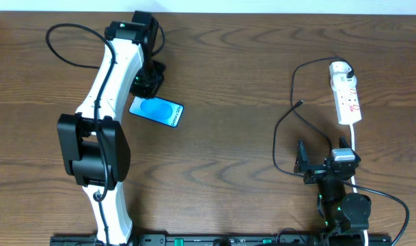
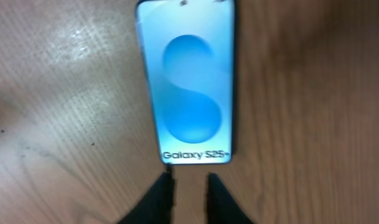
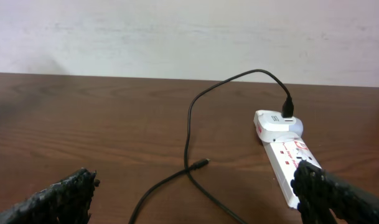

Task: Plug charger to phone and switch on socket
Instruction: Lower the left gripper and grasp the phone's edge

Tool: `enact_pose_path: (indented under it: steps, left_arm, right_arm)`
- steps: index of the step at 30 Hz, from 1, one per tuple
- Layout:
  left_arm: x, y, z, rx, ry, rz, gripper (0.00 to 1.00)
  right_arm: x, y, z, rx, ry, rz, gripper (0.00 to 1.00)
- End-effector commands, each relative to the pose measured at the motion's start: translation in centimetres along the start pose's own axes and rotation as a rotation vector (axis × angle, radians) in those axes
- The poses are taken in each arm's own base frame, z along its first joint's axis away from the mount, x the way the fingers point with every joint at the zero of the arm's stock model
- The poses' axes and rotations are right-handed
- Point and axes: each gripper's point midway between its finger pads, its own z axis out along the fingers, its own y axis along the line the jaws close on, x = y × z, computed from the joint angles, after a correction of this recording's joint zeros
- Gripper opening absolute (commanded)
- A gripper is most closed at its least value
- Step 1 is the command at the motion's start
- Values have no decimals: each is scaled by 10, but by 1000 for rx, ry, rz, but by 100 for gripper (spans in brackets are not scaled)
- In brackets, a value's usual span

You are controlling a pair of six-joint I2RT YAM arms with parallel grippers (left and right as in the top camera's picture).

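You're holding the left gripper, barely parted and empty, at the phone's end, probably to square it; the right gripper is gaping toward the cable.

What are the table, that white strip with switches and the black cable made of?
Table: dark brown wood or wood-look laminate, grain lines showing, matte. Power strip: white moulded plastic, it seems, smooth with slight sheen. Cable: black, probably a rubbery plastic sheath; it lies in loose curves.
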Motion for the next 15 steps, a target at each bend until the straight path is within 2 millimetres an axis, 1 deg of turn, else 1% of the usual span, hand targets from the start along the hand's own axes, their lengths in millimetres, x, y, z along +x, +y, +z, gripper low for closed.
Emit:
enact_pose_path:
  steps: [1, 5, 13, 14, 15]
  left_arm:
    - [-1, 12, 12, -50, -4, -21, 24]
    - [0, 14, 20, -58, -2, -21, 32]
    - [-1, 13, 27, -51, -5, -21, 39]
    - [-1, 13, 27, -50, -5, -21, 40]
    - [-1, 12, 27, -50, -5, -20, 45]
  right_arm:
    - [1, 1, 0, -2, 0, -12, 99]
    - [1, 1, 0, -2, 0, -12, 99]
    - [1, 1, 0, -2, 0, -12, 99]
    - [1, 1, 0, -2, 0, -12, 99]
    - [1, 1, 0, -2, 0, -12, 99]
